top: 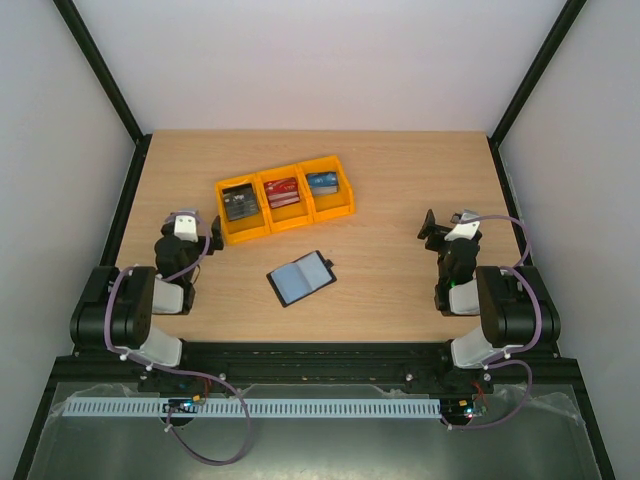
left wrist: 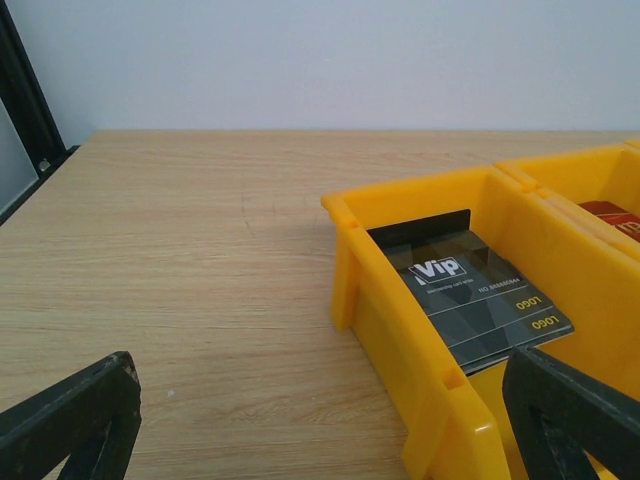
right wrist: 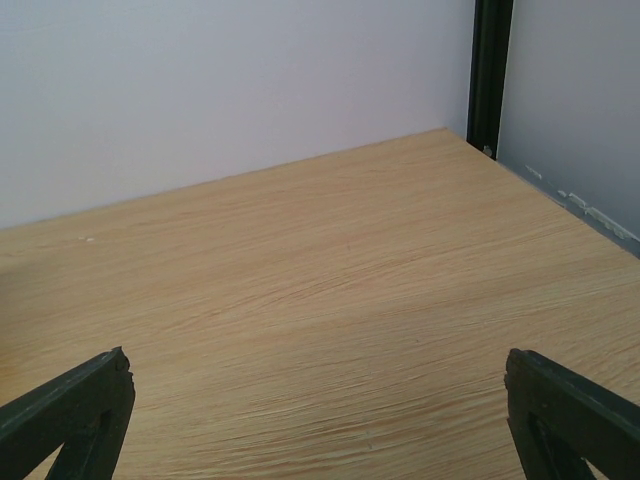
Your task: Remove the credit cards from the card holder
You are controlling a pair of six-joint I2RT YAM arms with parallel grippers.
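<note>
The open card holder point(top: 302, 278) lies diagonally before yellow bins point(top: 290, 222) of credit cards point(top: 282, 190); left gripper point(top: 214, 236) and right gripper point(top: 430, 228) gape empty.

Left arm point(top: 128, 312) and right arm point(top: 505, 305) were black, with white caps. Purple cables point(top: 216, 446) trailed them. Fingers point(left wrist: 75, 415) were black.

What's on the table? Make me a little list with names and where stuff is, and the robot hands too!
yellow bins: three, side by side on table
card holder: open, flat, in front of yellow bins
grey card: left bin
red card: middle bin
blue card: right bin
left gripper: open, empty, beside left bin
right gripper: open, empty, over bare table
</note>
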